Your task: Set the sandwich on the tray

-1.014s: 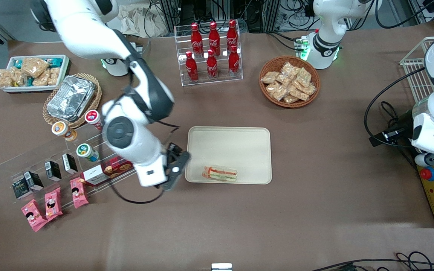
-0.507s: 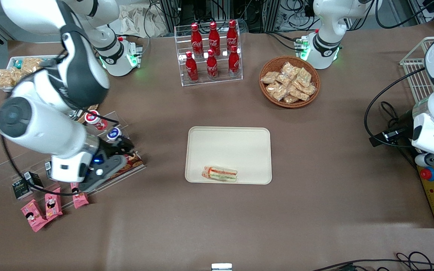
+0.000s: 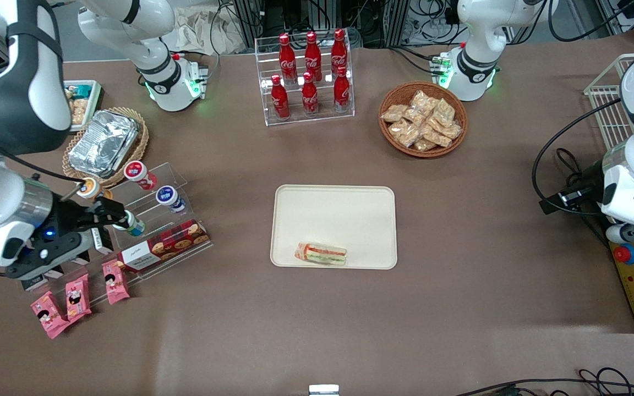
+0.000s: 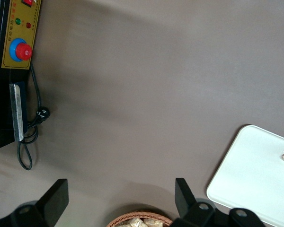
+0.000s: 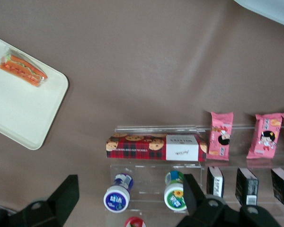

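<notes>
The sandwich [image 3: 321, 253], a plastic-wrapped wedge with red and green layers, lies flat on the cream tray [image 3: 333, 214], close to the tray's edge nearest the front camera. The right wrist view shows the sandwich [image 5: 22, 69] on a corner of the tray [image 5: 19, 118]. My gripper [image 3: 116, 213] hangs well away from the tray, toward the working arm's end of the table, above the clear acrylic stand of small cups. Its fingers [image 5: 66, 196] stand wide apart and the gripper [image 5: 130, 194] is open with nothing held.
Below the gripper the acrylic stand [image 3: 146, 192] holds lidded cups, a red cookie box [image 3: 163, 246] and small black cartons. Pink snacks [image 3: 77, 294] lie nearer the camera. Also on the table are a foil container in a basket [image 3: 103, 142], a cola bottle rack [image 3: 309, 71] and a wicker basket of packets [image 3: 422, 118].
The right arm has swung from the tray's edge out toward its own end of the table, over the acrylic stand. The sandwich stays put on the tray.
</notes>
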